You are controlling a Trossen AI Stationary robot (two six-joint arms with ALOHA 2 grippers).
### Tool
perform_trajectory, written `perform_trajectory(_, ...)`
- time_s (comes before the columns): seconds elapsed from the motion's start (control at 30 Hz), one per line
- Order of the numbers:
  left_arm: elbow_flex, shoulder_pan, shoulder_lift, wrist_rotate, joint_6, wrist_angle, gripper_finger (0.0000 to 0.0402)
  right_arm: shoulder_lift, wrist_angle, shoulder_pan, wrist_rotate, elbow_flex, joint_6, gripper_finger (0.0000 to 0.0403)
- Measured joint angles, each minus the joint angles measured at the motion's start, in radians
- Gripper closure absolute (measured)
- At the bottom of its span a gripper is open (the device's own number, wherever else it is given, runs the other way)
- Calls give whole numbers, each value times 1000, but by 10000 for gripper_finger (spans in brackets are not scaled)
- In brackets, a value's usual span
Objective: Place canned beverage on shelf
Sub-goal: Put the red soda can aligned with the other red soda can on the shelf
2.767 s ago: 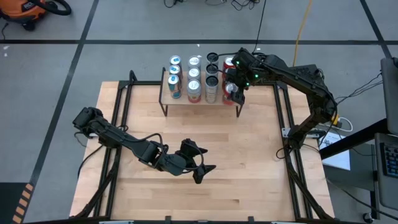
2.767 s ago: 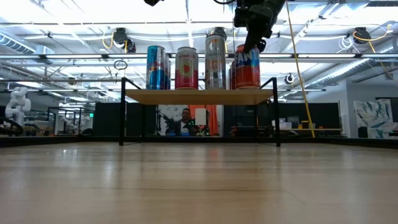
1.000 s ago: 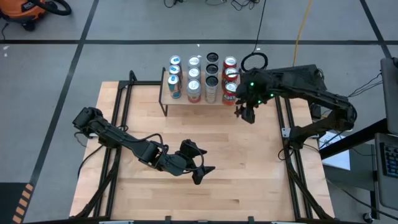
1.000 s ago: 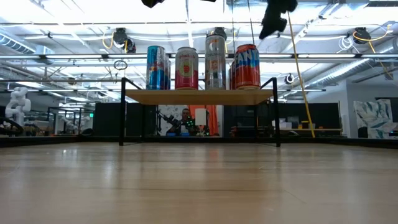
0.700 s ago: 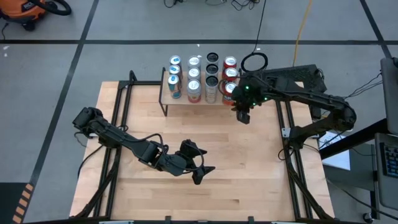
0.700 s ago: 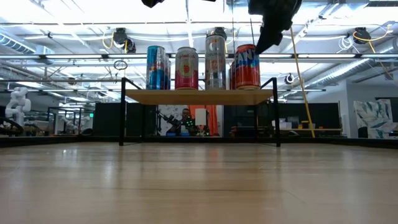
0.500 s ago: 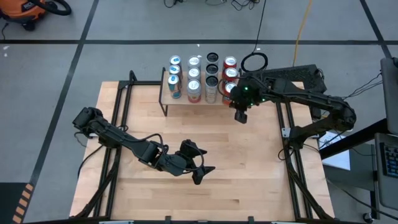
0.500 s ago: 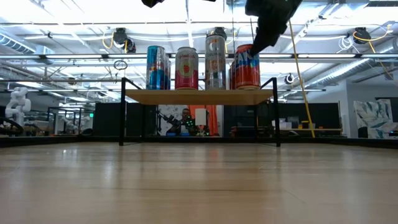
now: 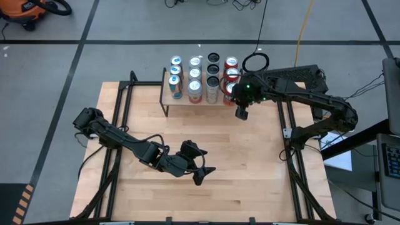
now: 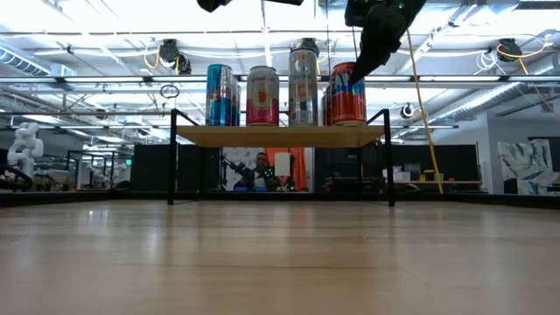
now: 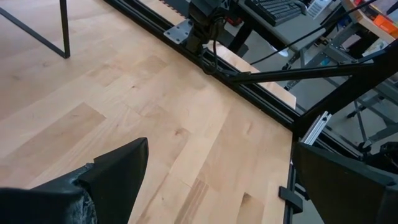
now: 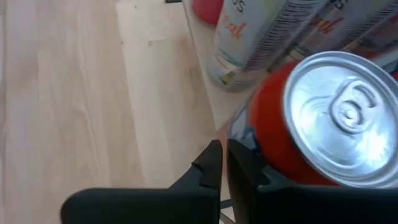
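Twelve cans on the shelf, right gripper closed beside the red one

Twelve or so cans are standing on the shelf [image 9: 167,100]. Right gripper [image 9: 242,113] is hovering with fingers pressed together, holding nothing, just beside the red can [image 12: 311,124] at the shelf's front right corner. Left gripper [image 9: 205,172] is waiting wide open over the tabletop [image 9: 250,169], well apart from the shelf

A light wood counter [image 9: 200,156] fills the middle of the high view, edged by black metal rails [image 9: 119,125] and standing on a grey floor crossed with dark tape lines [image 9: 81,44]. An orange vacuum [image 9: 28,11] sits at the far left corner of that floor (only partly in frame), and a yellow cable [image 9: 304,25] runs across it on the right. Through the low view, a person [image 10: 260,166] sits in the room behind, with a white figure [image 10: 22,144] off to the left.
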Motion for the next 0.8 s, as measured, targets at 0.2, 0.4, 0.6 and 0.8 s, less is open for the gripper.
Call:
perform_trajectory(0.2, 0, 0, 0, 0, 0, 0, 2, 0, 1, -30, -1, 0, -7, 402)
perform_trajectory(0.4, 0, 0, 0, -1, 0, 0, 2, 0, 3, -41, -3, 0, -28, 402)
perform_trajectory(0.6, 0, 0, 0, -1, 0, 0, 2, 0, 9, -41, -4, 0, -20, 403)
perform_trajectory(0.8, 0, 2, 0, -1, 1, -2, 2, 0, 30, -40, -4, 0, -29, 403)
